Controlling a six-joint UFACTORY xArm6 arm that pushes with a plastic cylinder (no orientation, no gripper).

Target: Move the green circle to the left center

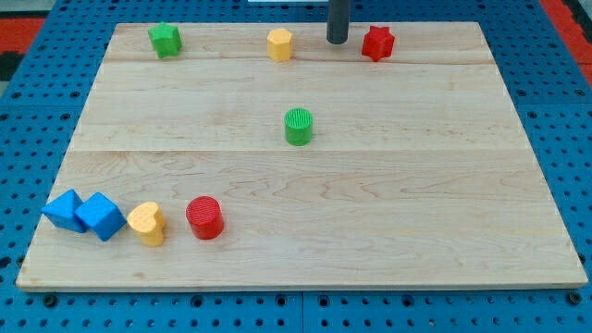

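The green circle point(298, 126), a short ribbed cylinder, stands near the middle of the wooden board point(416, 213), a little toward the view's top. My tip point(337, 41) is at the view's top, above and slightly right of the green circle, well apart from it. It stands between the yellow hexagon block point(279, 43) on its left and the red star block point(377, 43) on its right.
A green star block point(165, 39) sits at the top left. At the bottom left stand two blue blocks point(64, 209) point(100, 215), a yellow heart block point(147, 223) and a red circle point(204, 217). Blue pegboard point(37, 120) surrounds the board.
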